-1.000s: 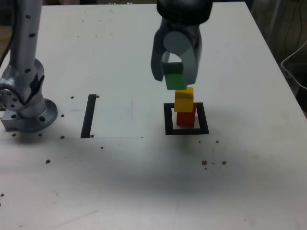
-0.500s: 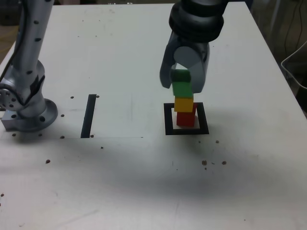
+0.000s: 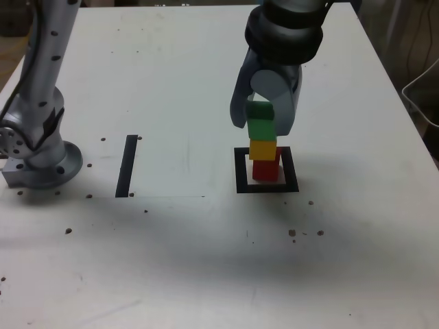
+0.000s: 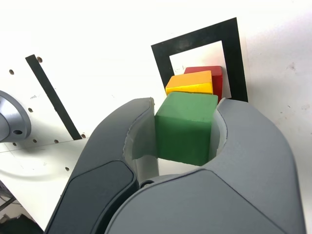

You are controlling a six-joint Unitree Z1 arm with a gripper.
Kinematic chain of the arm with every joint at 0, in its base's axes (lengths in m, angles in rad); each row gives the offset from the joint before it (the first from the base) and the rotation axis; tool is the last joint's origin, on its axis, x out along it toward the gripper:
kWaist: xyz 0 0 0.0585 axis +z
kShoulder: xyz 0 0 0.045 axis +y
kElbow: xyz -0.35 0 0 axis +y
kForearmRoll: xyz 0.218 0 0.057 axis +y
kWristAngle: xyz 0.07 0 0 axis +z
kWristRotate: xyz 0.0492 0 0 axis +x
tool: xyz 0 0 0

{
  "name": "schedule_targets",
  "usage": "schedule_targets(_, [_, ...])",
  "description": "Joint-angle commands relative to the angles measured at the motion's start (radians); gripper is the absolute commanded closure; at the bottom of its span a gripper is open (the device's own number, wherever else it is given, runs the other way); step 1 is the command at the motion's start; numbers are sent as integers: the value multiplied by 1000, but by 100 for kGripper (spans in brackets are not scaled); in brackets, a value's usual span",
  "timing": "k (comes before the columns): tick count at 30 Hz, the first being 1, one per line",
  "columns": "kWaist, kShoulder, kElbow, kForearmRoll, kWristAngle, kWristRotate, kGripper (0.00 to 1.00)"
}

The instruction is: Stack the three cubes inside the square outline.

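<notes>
The end effector (image 4: 187, 129) has its two grey jaws closed against opposite sides of the green cube (image 4: 187, 127), gripping it. In the exterior view the green cube (image 3: 260, 128) sits directly above the yellow cube (image 3: 263, 149), and their faces appear to meet, though whether its full weight rests there cannot be told. The yellow cube stands on the red cube (image 3: 266, 170), which sits inside the square outline (image 3: 241, 171), within its white centre.

By my reading the task is nearly done: two cubes are stacked in the outline and the third is at the top of the stack. What remains is to let go and draw clear without nudging the column.

Away from the square outline, toward the exterior view's left, a straight black strip (image 3: 127, 165) lies on the worktop (image 3: 206, 260), and beyond it stands the arm's base (image 3: 41, 161). Nothing crowds the stack; only small dark specks dot the worktop nearby.
</notes>
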Motion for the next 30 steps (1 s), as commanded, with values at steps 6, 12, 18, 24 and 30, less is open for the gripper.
schedule_targets(6, [-2,4,-5,26,12,10,72])
schedule_targets(12, [0,6,-5,30,6,22,55])
schedule_targets(18, [3,7,-3,32,-3,31,31])
schedule_targets(24, [10,9,4,35,-10,31,9])
schedule_targets(30, [13,6,7,36,-6,29,1])
